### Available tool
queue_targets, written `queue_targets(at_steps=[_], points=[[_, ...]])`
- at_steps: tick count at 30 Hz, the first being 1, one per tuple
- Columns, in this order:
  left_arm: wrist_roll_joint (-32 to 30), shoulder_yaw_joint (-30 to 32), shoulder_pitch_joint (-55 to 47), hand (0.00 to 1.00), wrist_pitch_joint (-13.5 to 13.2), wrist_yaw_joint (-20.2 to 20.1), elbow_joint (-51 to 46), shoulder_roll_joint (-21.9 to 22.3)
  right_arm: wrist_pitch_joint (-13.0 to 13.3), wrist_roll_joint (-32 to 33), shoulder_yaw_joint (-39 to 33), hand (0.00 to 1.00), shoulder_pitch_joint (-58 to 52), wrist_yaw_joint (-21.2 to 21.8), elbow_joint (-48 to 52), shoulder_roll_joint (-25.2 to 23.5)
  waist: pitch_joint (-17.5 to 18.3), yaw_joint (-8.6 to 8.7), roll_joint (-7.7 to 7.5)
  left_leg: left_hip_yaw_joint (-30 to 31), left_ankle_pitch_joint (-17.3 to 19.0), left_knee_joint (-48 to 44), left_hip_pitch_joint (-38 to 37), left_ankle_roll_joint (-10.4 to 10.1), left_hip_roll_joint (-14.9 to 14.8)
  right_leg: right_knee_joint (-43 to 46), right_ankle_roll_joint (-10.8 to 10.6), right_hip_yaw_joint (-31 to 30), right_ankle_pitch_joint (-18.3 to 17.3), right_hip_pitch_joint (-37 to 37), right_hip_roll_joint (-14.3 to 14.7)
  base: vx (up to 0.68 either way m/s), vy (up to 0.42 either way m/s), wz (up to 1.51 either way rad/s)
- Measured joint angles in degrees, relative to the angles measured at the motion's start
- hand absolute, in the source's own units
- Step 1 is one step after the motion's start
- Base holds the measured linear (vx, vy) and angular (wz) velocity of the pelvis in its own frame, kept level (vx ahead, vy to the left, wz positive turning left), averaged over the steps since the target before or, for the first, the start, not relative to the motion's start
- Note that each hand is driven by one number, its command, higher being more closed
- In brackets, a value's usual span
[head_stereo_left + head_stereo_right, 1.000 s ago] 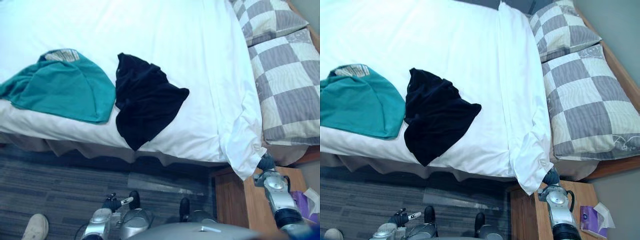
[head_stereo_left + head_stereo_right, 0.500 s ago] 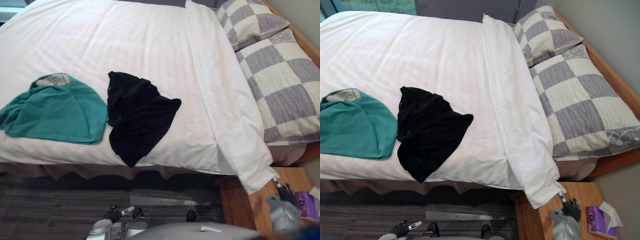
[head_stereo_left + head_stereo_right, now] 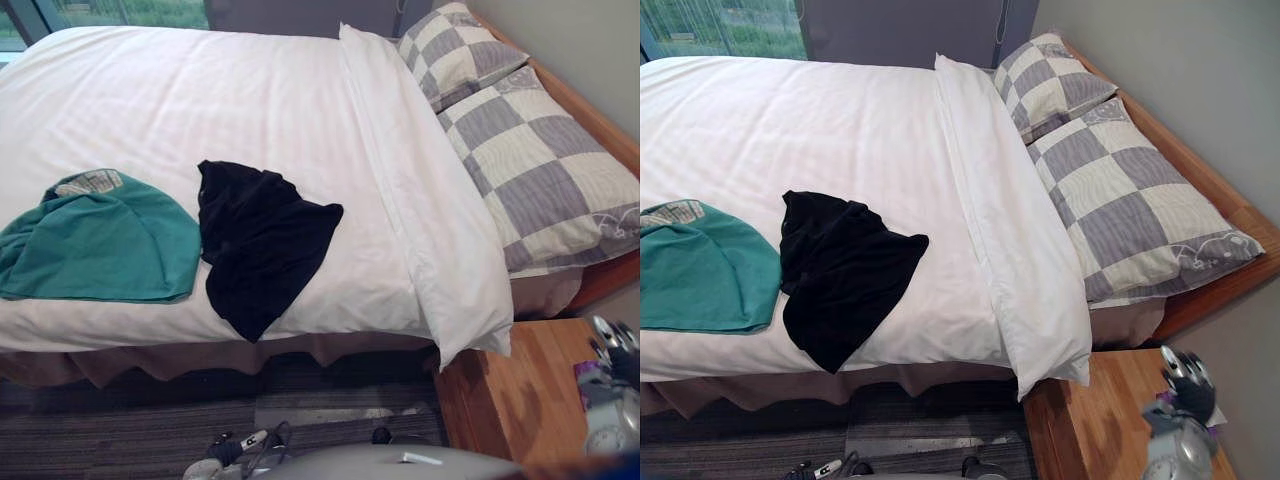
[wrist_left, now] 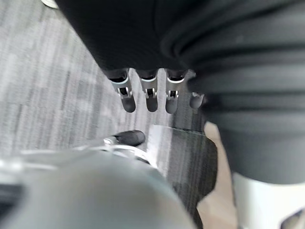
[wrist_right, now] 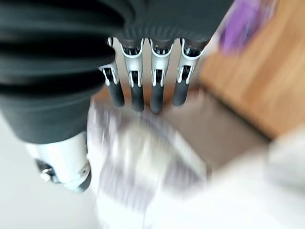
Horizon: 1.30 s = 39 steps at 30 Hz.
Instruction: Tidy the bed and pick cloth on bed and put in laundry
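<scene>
Two cloths lie on the white duvet (image 3: 250, 110) near the bed's front edge: a teal cloth (image 3: 100, 250) at the left and a crumpled black cloth (image 3: 260, 240) beside it, its tip hanging over the edge. My right hand (image 3: 1185, 385) hovers over the wooden nightstand (image 3: 520, 390), apart from the duvet's hanging corner (image 3: 470, 335). Its fingers (image 5: 150, 86) are straight and hold nothing. My left hand's fingers (image 4: 147, 95) hang straight down over the grey carpet (image 4: 47, 86), empty.
Two grey-and-white checked pillows (image 3: 540, 170) lie at the head of the bed on the right, inside a wooden frame (image 3: 1200, 175). A purple tissue box (image 5: 243, 19) sits on the nightstand by my right hand. Dark carpet (image 3: 130, 410) runs along the bed's front.
The camera has tilted up, showing more of the bed. My right hand has come away from the duvet's hanging corner and now sits out over the nightstand.
</scene>
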<state>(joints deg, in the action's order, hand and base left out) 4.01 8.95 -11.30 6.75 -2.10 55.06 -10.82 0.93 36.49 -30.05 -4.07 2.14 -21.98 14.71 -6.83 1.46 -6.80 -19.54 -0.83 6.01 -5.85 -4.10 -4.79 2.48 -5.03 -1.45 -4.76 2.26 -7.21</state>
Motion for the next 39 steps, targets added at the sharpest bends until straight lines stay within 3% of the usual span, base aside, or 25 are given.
queue_targets(at_steps=[3, 6, 9, 11, 13, 14, 17, 21, 26, 34, 39], points=[[1.7, -1.5, 1.6, 0.0, 1.5, 0.1, -2.1, -1.2, -1.1, 6.6, 3.0, 1.0, 7.3, 1.3, 0.9, 0.0, -1.3, -0.6, -0.57, 1.4, -0.7, -0.4, 3.1, 1.4, 1.1, 0.5, -0.9, 0.7, 0.7, -2.4, -1.3, 0.04, 0.05, 0.27], [3.0, -2.1, 5.3, 0.0, 1.8, 0.9, -4.8, -2.3, -0.6, 14.1, 3.7, 1.0, 17.5, 1.1, 2.4, 0.5, -6.8, -1.6, -0.06, 2.8, -1.4, -2.3, 6.9, 2.8, 1.1, 0.7, -1.4, 0.8, 3.7, -4.6, -1.7, 0.01, 0.053, 0.31], [4.9, -2.2, 9.0, 0.0, 1.8, 1.8, -6.7, -1.7, 1.1, 20.1, 3.8, 1.0, 28.5, 1.1, 3.2, 6.2, -11.7, -2.15, 2.3, 3.2, -0.6, -6.3, 12.9, 3.8, 1.0, 1.6, -1.2, 0.8, 6.1, -8.9, -1.9, -0.05, 0.075, 0.21], [5.8, -2.3, 10.4, 0.0, 1.3, 2.5, -6.7, -0.8, 3.0, 23.0, 3.7, 1.0, 34.3, 1.1, 4.5, 10.8, -15.2, -2.29, 4.73, 3.6, 0.1, -8.1, 14.7, 4.7, 1.2, 1.7, -1.2, 0.8, 7.1, -9.9, -2.4, -0.01, 0.065, 0.09], [6.6, -2.5, 10.8, 0.0, 0.9, 2.8, -6.9, -0.7, 4.3, 24.3, 3.7, 1.0, 36.0, 1.4, 6.5, 12.3, -17.3, -2.09, 5.79, 4.2, 0.8, -9.6, 15.6, 5.0, 1.8, 1.8, -1.2, 0.8, 7.1, -10.0, -2.9, 0.0, 0.082, 0.07], [7.6, -3.6, 11.3, 0.0, 0.0, 3.8, -6.9, -0.7, 6.1, 26.5, 3.7, 1.0, 37.1, 1.5, 8.0, 13.5, -18.3, -2.09, 6.85, 4.3, 1.4, -11.4, 18.1, 5.2, 1.8, 2.6, -1.2, 0.8, 7.1, -12.1, -3.1, -0.01, 0.089, 0.03], [9.0, -4.5, 12.9, 0.0, -0.9, 4.6, -6.9, 0.1, 8.7, 29.6, 3.5, 1.0, 39.2, 0.6, 9.6, 14.1, -19.3, -2.18, 8.01, 4.3, 1.3, -12.7, 21.7, 5.3, 1.9, 4.3, -1.2, 0.7, 6.9, -16.0, -3.4, -0.01, 0.022, 0.03], [11.2, -4.8, 18.0, 0.0, -1.4, 4.9, -7.1, 4.3, 12.0, 33.3, 3.4, 1.0, 40.3, -2.1, 18.0, 14.5, -20.9, -2.19, 9.47, 4.2, 2.0, -17.4, 28.8, 5.8, 2.1, 11.4, -1.1, 1.0, 1.9, -23.7, -4.8, -0.05, -0.018, 0.16], [12.9, -6.7, 20.8, 0.0, -1.6, 5.0, -8.8, 6.3, 14.2, 35.5, 2.8, 1.0, 41.1, -3.0, 22.5, 14.5, -22.3, -1.53, 10.69, 4.1, 2.7, -22.2, 36.6, 5.6, 0.5, 16.9, -0.2, 0.9, -0.2, -31.9, -4.1, -0.08, -0.054, 0.04], [16.5, -6.6, 24.0, 0.0, -3.3, 7.2, -8.7, 8.3, 14.2, 39.6, 0.8, 1.0, 39.5, -2.0, 16.9, 11.9, -23.2, -0.64, 11.55, 2.3, -0.5, -19.4, 41.5, 5.5, 1.0, 22.8, 0.5, -1.2, -1.5, -41.8, -4.2, -0.03, -0.059, 0.0], [17.9, -6.0, 25.7, 0.0, -3.7, 7.4, -7.0, 8.5, 13.1, 40.2, -1.0, 1.0, 38.0, 4.5, 14.1, 10.4, -23.2, -0.18, 11.55, 2.3, -2.7, -16.1, 41.9, 5.1, 1.5, 23.9, 1.0, -1.2, -2.0, -44.1, -4.5, 0.03, -0.029, 0.08]])
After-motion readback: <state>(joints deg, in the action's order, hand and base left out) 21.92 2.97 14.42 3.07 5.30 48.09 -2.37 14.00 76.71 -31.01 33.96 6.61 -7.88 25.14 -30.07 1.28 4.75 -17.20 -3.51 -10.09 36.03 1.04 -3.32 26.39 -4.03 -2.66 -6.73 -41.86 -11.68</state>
